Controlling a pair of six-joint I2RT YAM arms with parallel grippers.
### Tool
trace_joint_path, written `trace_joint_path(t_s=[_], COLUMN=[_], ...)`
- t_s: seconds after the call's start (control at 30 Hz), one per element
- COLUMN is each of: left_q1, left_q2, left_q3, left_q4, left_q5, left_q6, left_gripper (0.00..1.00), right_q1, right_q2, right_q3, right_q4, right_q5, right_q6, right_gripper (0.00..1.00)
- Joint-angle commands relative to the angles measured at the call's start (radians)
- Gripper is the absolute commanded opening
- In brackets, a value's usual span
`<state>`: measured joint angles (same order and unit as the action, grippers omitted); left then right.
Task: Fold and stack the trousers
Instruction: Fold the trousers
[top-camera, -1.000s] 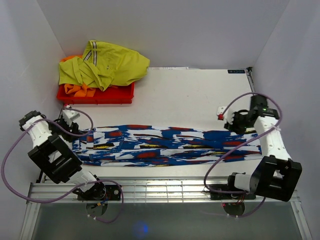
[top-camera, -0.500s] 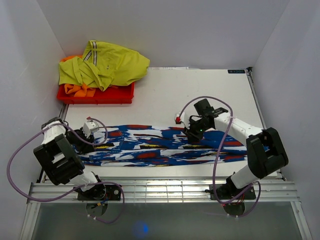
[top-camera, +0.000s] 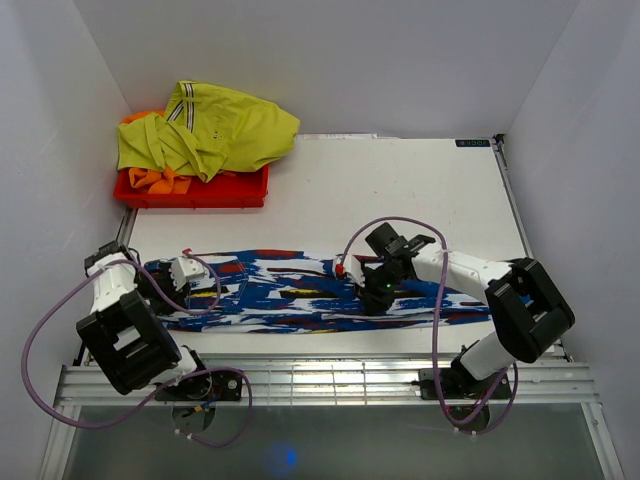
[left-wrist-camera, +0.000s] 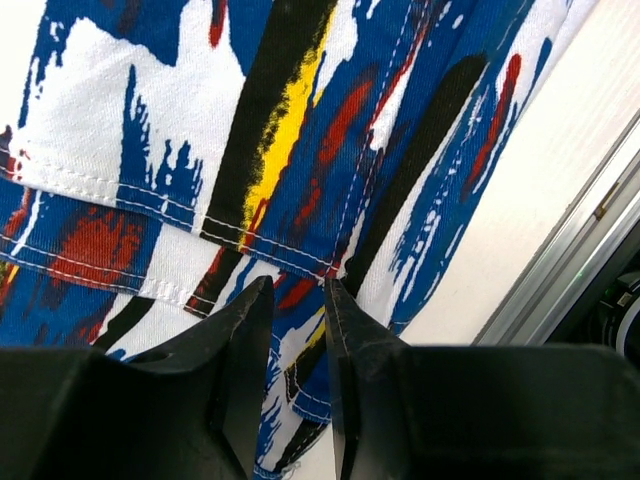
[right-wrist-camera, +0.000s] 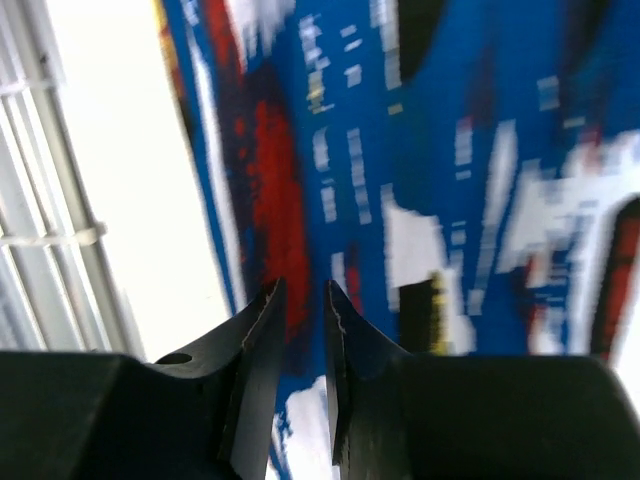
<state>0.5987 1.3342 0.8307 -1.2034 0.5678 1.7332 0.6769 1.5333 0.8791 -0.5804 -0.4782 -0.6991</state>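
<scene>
The trousers (top-camera: 280, 290), royal blue with white, red, black and yellow blotches, lie flat in a long strip across the near part of the table. My left gripper (top-camera: 162, 282) is low over their left end. In the left wrist view (left-wrist-camera: 297, 285) its jaws stand a thin slit apart over a stitched hem of the trousers (left-wrist-camera: 200, 120), with nothing between them. My right gripper (top-camera: 374, 290) is over the middle of the trousers. In the right wrist view (right-wrist-camera: 304, 285) its jaws are likewise nearly together and empty above the blurred fabric (right-wrist-camera: 450, 150).
A red bin (top-camera: 190, 190) at the back left holds a yellow-green garment (top-camera: 215, 130) and an orange garment (top-camera: 150, 180). A slatted metal rail (top-camera: 320, 380) runs along the near table edge. White walls close in the left, right and back.
My right arm swept left from the trousers' right end to their middle. My left gripper moved right onto the left end. The trousers' right end is now largely hidden behind my right arm.
</scene>
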Motion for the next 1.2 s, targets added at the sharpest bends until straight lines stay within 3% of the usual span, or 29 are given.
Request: trace_joint_path(t_s=[0.0, 0.17, 0.33, 0.53, 0.7, 0.83, 0.87, 1.17], left_q1=[-0.004, -0.004, -0.004, -0.004, -0.004, -0.004, -0.001, 0.151], left_q2=[-0.017, -0.012, -0.043, -0.084, -0.102, -0.109, -0.090, 0.146], left_q3=[-0.016, -0.027, -0.116, -0.226, -0.194, -0.070, -0.033, 0.382], left_q4=[-0.013, -0.012, 0.051, 0.117, 0.107, 0.120, 0.128, 0.128], left_q5=[0.027, 0.015, -0.104, -0.164, -0.092, 0.033, 0.052, 0.124], left_q6=[0.060, 0.081, 0.092, 0.066, 0.009, -0.180, -0.310, -0.776], left_gripper=[0.37, 0.36, 0.34, 0.30, 0.34, 0.51, 0.54, 0.63], right_q1=[0.035, 0.064, 0.098, 0.121, 0.135, 0.150, 0.151, 0.153], right_q2=[-0.061, -0.070, -0.073, -0.081, -0.038, 0.027, 0.049, 0.105], right_q3=[-0.055, -0.111, -0.118, -0.006, 0.128, 0.179, 0.178, 0.057], right_q4=[-0.047, -0.027, -0.019, -0.041, -0.027, -0.010, -0.007, 0.099], right_q5=[-0.028, -0.026, 0.001, 0.010, -0.022, -0.039, -0.039, 0.096], right_q6=[-0.002, 0.012, 0.032, 0.070, 0.118, 0.130, 0.130, 0.138], right_gripper=[0.27, 0.25, 0.25, 0.27, 0.31, 0.32, 0.32, 0.33])
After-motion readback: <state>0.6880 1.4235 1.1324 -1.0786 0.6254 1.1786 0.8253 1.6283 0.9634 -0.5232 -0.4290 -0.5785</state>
